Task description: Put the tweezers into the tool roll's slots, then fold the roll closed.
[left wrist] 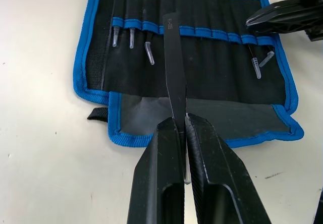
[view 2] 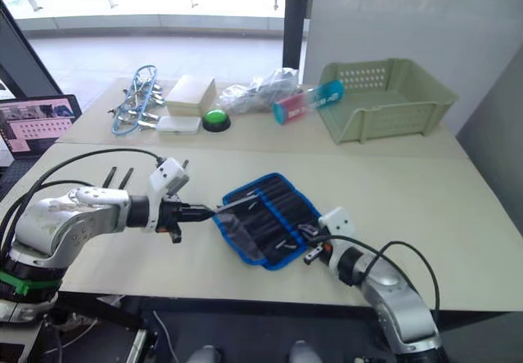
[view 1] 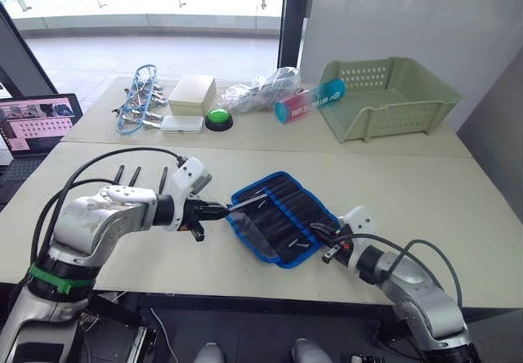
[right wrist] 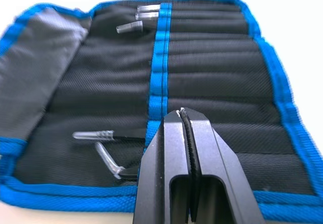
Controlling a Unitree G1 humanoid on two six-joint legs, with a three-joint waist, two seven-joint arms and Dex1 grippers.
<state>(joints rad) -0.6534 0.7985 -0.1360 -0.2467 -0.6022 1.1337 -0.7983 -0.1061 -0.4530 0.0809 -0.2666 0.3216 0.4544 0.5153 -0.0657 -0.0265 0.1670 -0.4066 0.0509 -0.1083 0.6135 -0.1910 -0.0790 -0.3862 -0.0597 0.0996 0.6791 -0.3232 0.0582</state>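
While a tweezer (left wrist: 173,67) is pinched by the left gripper (left wrist: 181,128) above the open tool roll (view 1: 282,216) at the near table edge, a missed slot is risked by its slant across the slots (left wrist: 217,12). The right gripper (right wrist: 184,117), pressed together, is held low at the roll's far end.

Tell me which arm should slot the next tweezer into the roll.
Left. The left gripper is already shut on a tweezer whose tip lies over the tool roll near the slots. The right gripper is shut at the roll's far end, holding nothing visible.
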